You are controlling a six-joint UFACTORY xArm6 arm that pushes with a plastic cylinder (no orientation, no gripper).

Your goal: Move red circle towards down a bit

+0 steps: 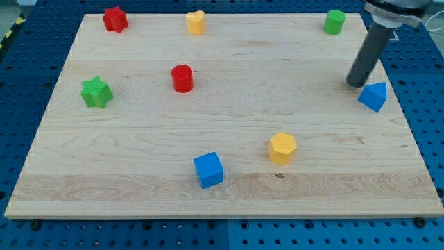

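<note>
The red circle block (182,78) stands on the wooden board left of centre, in the upper half. My tip (356,84) is far to its right, near the board's right edge, just up and left of a blue triangular block (373,96). The tip touches no block that I can see.
A red star (115,19) sits at the top left, a yellow heart (196,22) at the top middle, a green cylinder (334,21) at the top right. A green star (96,92) is at the left. A blue cube (209,170) and a yellow hexagon (282,148) lie below the red circle.
</note>
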